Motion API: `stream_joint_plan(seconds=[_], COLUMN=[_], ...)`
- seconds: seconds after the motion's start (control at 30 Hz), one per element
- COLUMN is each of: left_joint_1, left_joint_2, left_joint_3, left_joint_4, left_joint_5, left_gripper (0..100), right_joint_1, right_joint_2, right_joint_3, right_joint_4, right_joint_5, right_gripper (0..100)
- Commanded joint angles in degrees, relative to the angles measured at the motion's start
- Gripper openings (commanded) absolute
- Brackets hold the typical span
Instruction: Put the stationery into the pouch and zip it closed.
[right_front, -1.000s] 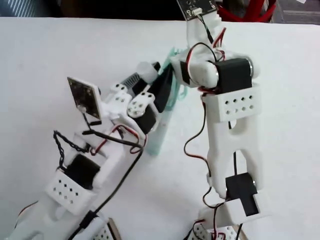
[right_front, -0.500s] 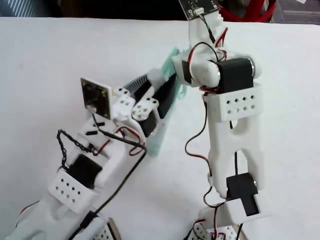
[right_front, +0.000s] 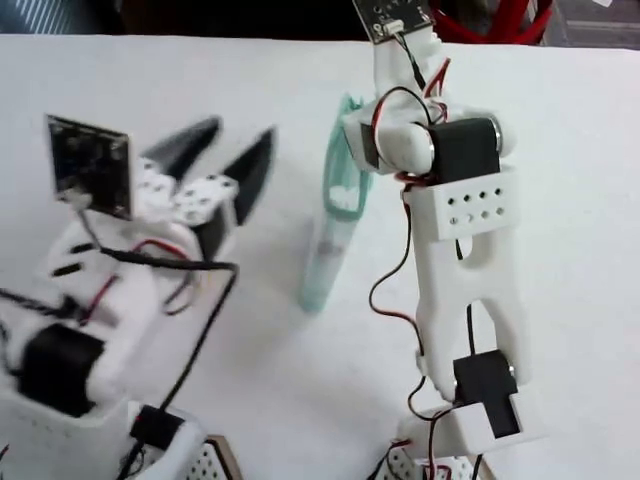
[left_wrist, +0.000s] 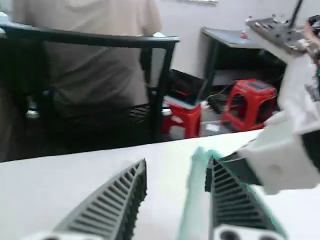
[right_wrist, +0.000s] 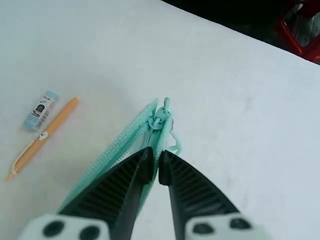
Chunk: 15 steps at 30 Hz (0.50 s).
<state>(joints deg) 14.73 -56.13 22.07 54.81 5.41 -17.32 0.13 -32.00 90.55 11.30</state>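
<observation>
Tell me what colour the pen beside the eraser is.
The pen is orange, seen best in the right wrist view.

White table (right_front: 560, 130) carries teal pouch (right_front: 325, 262), orange pen (right_wrist: 42, 137), eraser (right_wrist: 41, 110)

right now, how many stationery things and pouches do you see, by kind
mint-green fabric zip pouch: 1
orange plastic pen: 1
pale blue wrapped eraser: 1
total: 3
</observation>
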Motion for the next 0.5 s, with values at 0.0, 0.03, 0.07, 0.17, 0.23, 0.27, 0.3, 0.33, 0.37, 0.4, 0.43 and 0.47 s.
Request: stream_joint_plan(seconds=[0.0,0.03,0.07,0.17,0.23,0.27,0.3,0.33,0.37,0.4,0.43,0.47], left_joint_1=[-12.79,-14.64,-16.13,-18.51,-18.59,-18.42,-18.24,-18.24,-17.80,-17.54,-17.54,-17.54], left_joint_2=[0.84,1.63,2.77,8.66,13.49,15.96,18.33,20.79,23.34,26.15,29.23,32.75], left_joint_3=[-1.23,1.67,4.57,12.40,15.82,16.70,17.05,17.05,16.88,16.00,14.77,12.84], left_joint_4=[10.29,10.20,10.02,8.70,5.54,3.60,1.58,-0.35,-2.20,-3.52,-3.60,-2.55], left_joint_5=[-9.67,-11.78,-13.45,-17.49,-20.57,-21.54,-21.98,-21.80,-21.71,-22.07,-21.71,-21.36], left_gripper=[20,20,20,20,20,20,20,20,20,20,20,20], right_joint_1=[0.48,0.48,0.48,0.48,0.48,0.57,0.92,1.27,1.45,1.89,2.33,2.68], right_joint_2=[-0.40,-0.40,-0.40,-0.40,-0.40,-0.40,-0.40,-0.40,-0.40,-0.40,-0.40,-0.40], right_joint_3=[0.26,0.26,0.26,0.26,0.26,0.26,0.26,0.26,0.26,0.26,0.26,0.35], right_joint_4=[0.31,0.48,0.84,1.36,1.10,1.10,1.10,1.10,1.10,1.27,1.45,1.45], right_joint_5=[-0.09,-0.09,-0.09,-0.09,-0.09,-0.09,-0.09,-0.09,-0.09,-0.09,-0.09,-0.09], right_gripper=[1.9,1.9,1.9,1.9,1.9,1.9,1.9,1.9,1.9,1.9,1.9,1.9])
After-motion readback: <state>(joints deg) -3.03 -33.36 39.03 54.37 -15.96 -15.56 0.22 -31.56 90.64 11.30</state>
